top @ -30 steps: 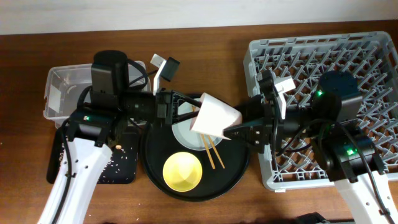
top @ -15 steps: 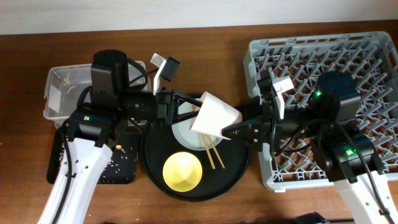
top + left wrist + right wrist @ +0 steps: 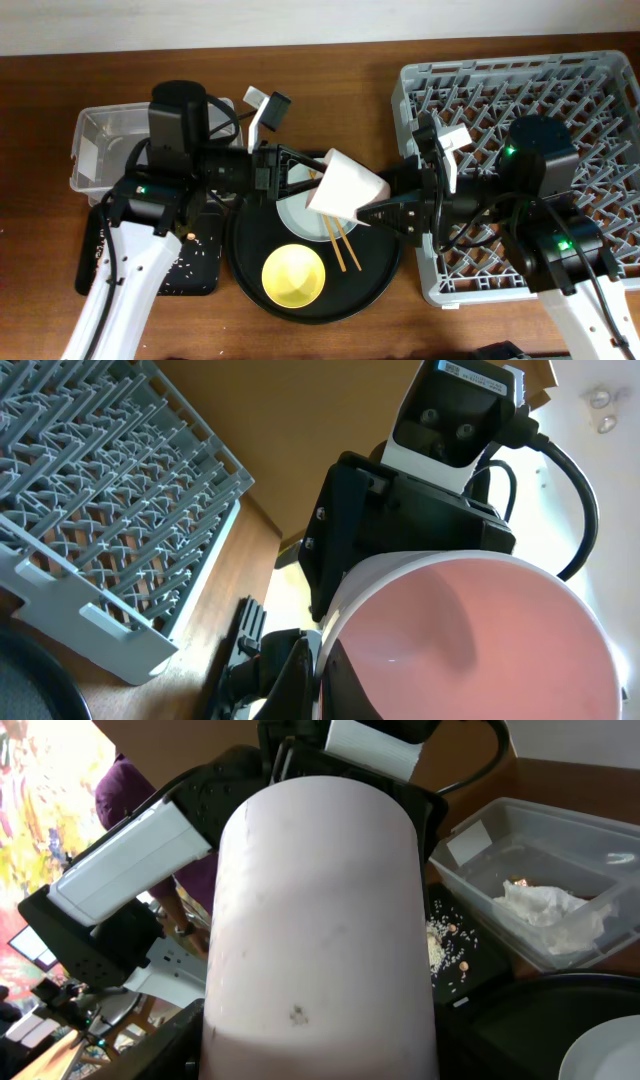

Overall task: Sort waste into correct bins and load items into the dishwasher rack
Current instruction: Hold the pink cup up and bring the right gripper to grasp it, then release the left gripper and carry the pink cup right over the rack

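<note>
The pink cup (image 3: 345, 185) hangs tilted above the round black tray, held by my left gripper. My left gripper (image 3: 315, 178) is shut on its rim, one finger inside and one outside (image 3: 320, 680); the cup's inside (image 3: 470, 630) fills that view. My right gripper (image 3: 375, 208) is part open around the cup's body (image 3: 320, 920), with fingers on both sides (image 3: 320, 1050). The white plate (image 3: 300, 215), yellow bowl (image 3: 293, 275) and chopsticks (image 3: 345, 245) lie on the round tray. The dishwasher rack (image 3: 590, 90) stands at the right. The blue cup is out of view.
The clear tub (image 3: 100, 130) at the left holds a white napkin (image 3: 550, 910). The shallow black tray (image 3: 195, 260) in front of it holds scattered food scraps. The round black tray (image 3: 380, 270) sits between this tray and the rack.
</note>
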